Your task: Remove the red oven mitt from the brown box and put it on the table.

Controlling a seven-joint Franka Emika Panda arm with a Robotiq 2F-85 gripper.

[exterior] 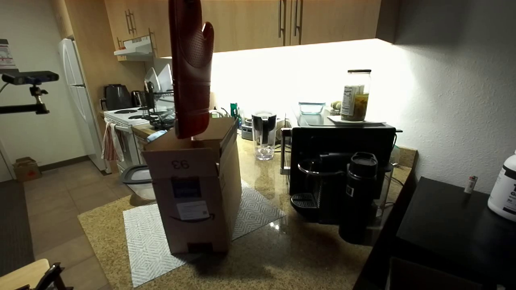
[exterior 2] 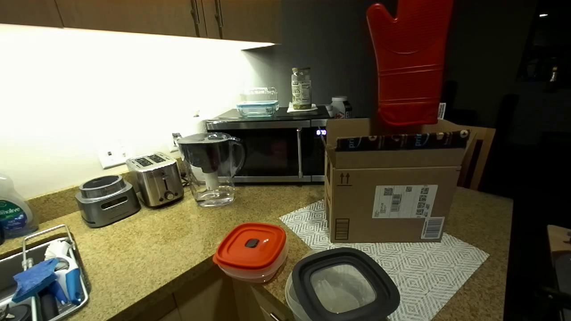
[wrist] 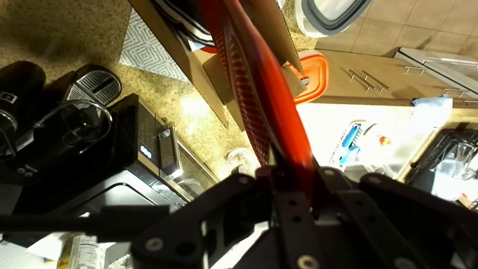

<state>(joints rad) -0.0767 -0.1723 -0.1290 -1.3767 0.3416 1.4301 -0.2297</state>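
Left to right in an exterior view: bottle (exterior 2: 14, 214), cut off at the edge; microwave (exterior 2: 267, 154), its right end hidden by the brown box (exterior 2: 392, 177); red oven mitt (exterior 2: 412, 80), suspended over the box's opening, upper end cropped, full clearance not readily judged. In the wrist view, the mitt is clamped by the gripper (wrist: 293, 172), dark and blurred.

This is a kitchen, with a stove (exterior: 128, 139), refrigerator (exterior: 80, 104), wall cabinets (exterior: 248, 24), toaster (exterior 2: 157, 180) and microwave (exterior 2: 272, 151).
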